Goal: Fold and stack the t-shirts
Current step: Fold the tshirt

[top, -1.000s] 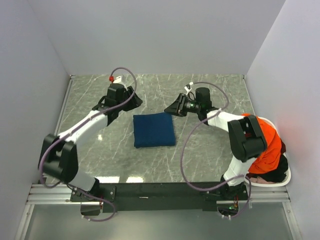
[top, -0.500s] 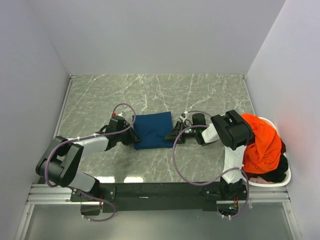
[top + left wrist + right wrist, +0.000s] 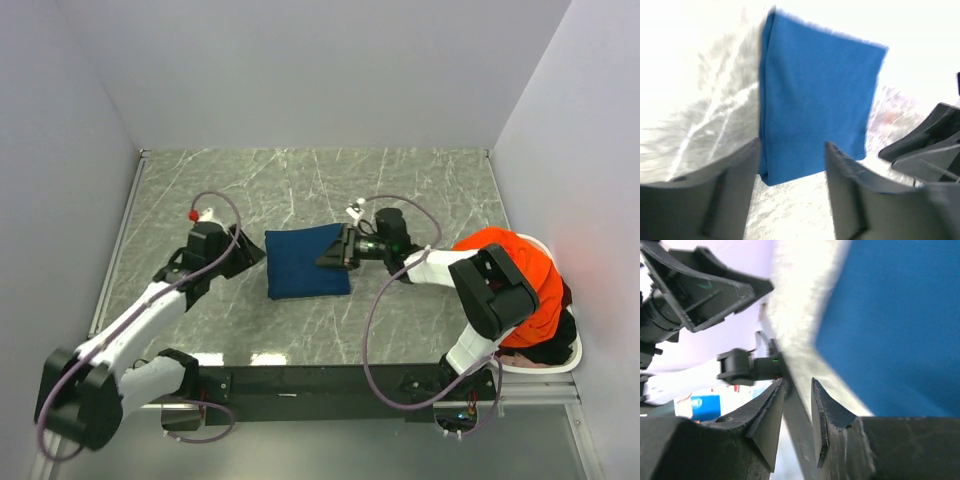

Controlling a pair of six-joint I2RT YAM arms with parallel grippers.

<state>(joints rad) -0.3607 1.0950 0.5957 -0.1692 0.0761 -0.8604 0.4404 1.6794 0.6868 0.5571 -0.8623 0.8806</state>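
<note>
A navy blue t-shirt (image 3: 305, 264) lies folded into a flat rectangle at the middle of the table. It fills only part of the left wrist view (image 3: 816, 107) and of the right wrist view (image 3: 900, 315). My left gripper (image 3: 247, 251) is open and empty just left of the shirt, its fingers (image 3: 725, 192) short of the shirt's near edge. My right gripper (image 3: 331, 254) hovers at the shirt's right edge with its jaws a narrow gap apart and nothing between them (image 3: 797, 405). An orange t-shirt (image 3: 525, 285) is heaped over dark ones in the basket.
The white oval basket (image 3: 572, 355) stands at the table's right front corner against the right wall. Grey walls close in the back and both sides. The marble tabletop (image 3: 330, 185) runs behind the shirt.
Both grippers came from the far side down to the shirt's side edges. Since then the left gripper has drawn back to the left and the right has moved up onto the right edge. The shirt stays put.
</note>
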